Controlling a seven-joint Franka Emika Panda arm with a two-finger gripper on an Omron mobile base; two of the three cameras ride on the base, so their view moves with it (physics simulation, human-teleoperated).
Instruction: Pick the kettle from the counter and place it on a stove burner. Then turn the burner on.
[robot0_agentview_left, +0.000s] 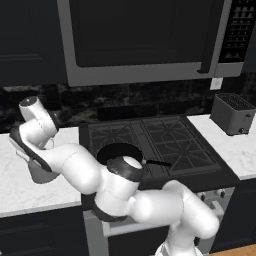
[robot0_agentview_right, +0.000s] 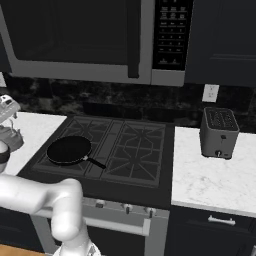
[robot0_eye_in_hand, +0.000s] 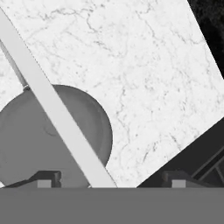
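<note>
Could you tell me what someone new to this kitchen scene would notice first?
Most striking is the white arm folded across the left counter, its end effector low over the grey kettle. A black frying pan sits on the front left burner of the stove. A grey toaster stands on the right counter.

Squat grey kettle (robot0_eye_in_hand: 48, 140) upright on white marble counter (robot0_eye_in_hand: 131, 65), beside black cooktop grate (robot0_agentview_left: 170, 140)
</note>
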